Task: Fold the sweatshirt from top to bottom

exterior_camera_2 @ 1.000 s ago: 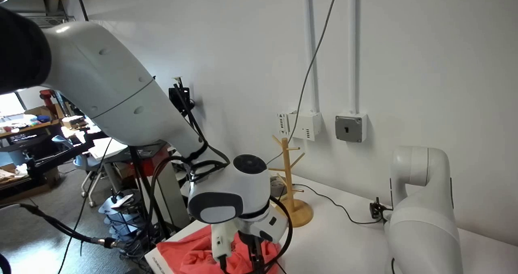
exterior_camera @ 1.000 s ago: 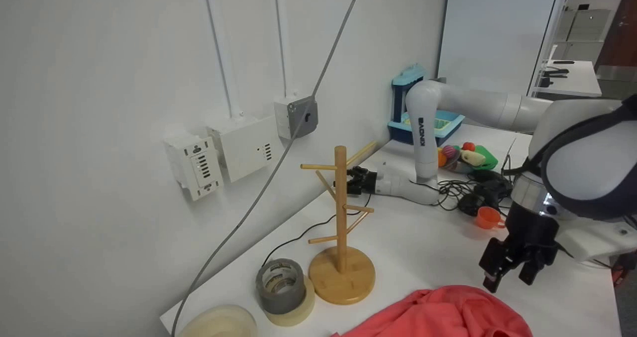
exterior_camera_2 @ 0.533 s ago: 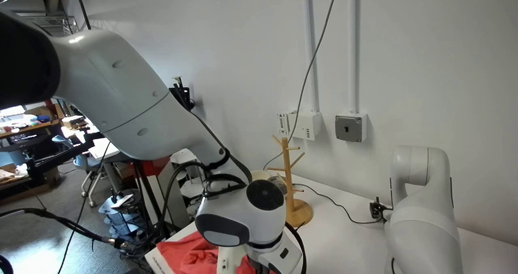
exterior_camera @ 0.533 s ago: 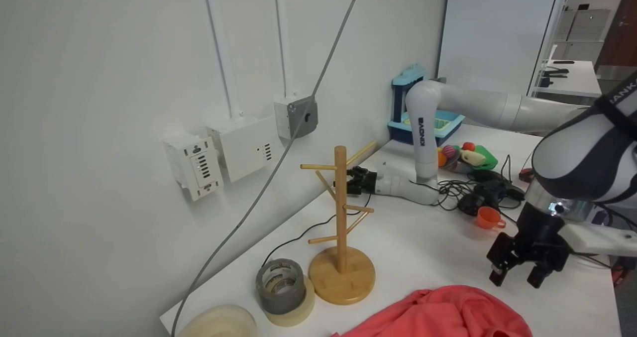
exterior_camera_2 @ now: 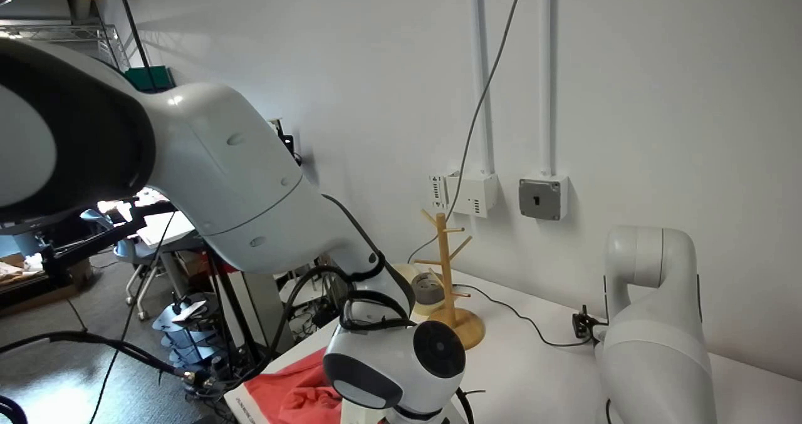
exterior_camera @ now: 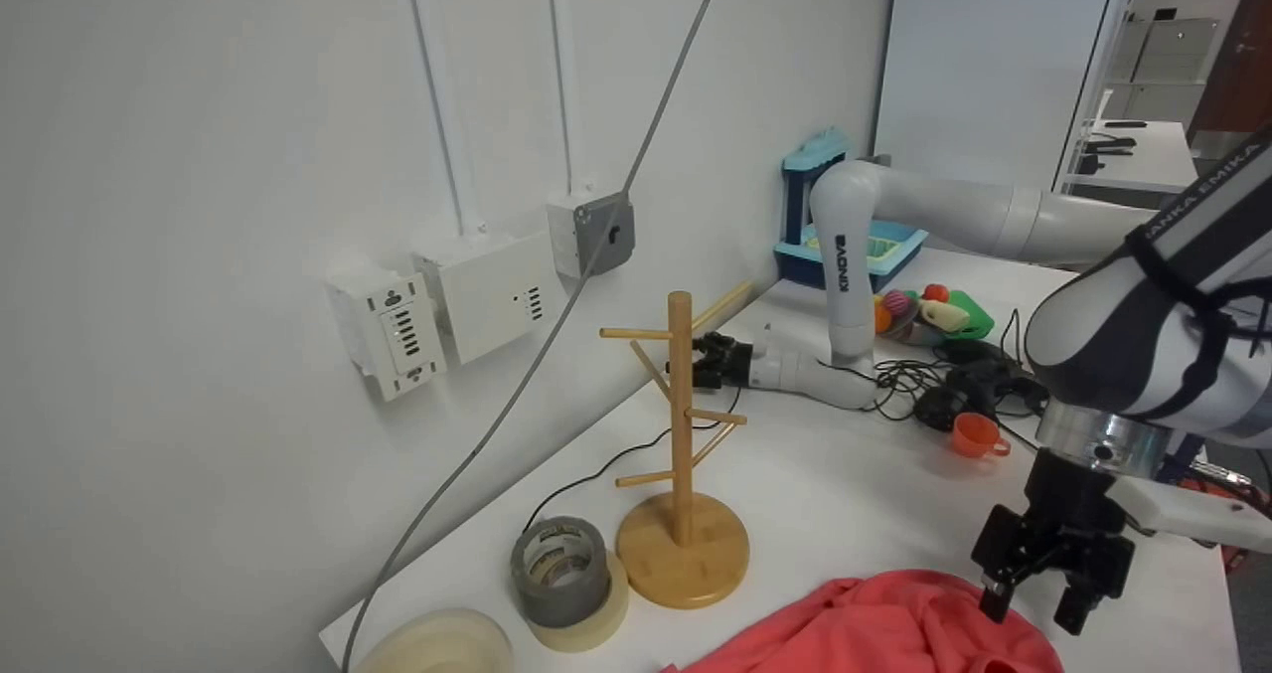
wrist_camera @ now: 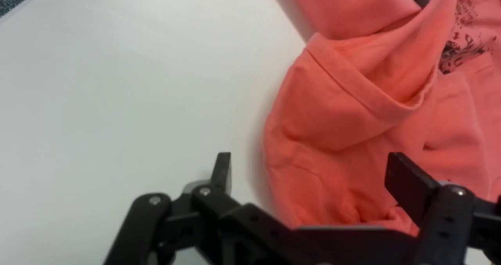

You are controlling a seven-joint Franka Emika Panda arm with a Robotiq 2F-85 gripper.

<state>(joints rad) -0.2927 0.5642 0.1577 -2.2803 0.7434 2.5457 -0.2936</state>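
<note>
sweatshirt (wrist_camera: pixel 344 139), coral-red and rumpled, is spread on a white table (wrist_camera: pixel 129 112); dark print is seen on it at the upper right of the wrist view, partly covered by a fold of cloth. the robot's black hand (wrist_camera: pixel 310 156) is held with its fingers (wrist_camera: pixel 409 186) set wide apart. in the wrist view, one finger is seen over the table and the other over the cloth, with the garment's rounded edge framed between them; whether the cloth is touched cannot be told. in an exterior view, the hand (exterior_camera: pixel 1033 613) is pointed downward at the sweatshirt's edge, toward the lower right, and the garment is cut off at the bottom.

a white robot arm (exterior_camera_2: pixel 269 186) is extended from the upper left in an exterior view, and part of the sweatshirt is hidden by it. a wooden mug tree (exterior_camera: pixel 681 424) is shown upright on the table in both exterior views. just beside its base, a gray tape roll (exterior_camera: pixel 566 598) is stacked on a tan tape roll (exterior_camera: pixel 588 635), with a pale bowl (exterior_camera: pixel 432 633) near them. farther off, an orange cup (exterior_camera: pixel 977 434) is placed, and toy food (exterior_camera: pixel 939 313) is heaped behind it. a second arm (exterior_camera: pixel 845 236), marked "kinova", is bent toward the table, and electrical boxes (exterior_camera: pixel 487 305) are mounted on the wall (exterior_camera: pixel 229 206).
</note>
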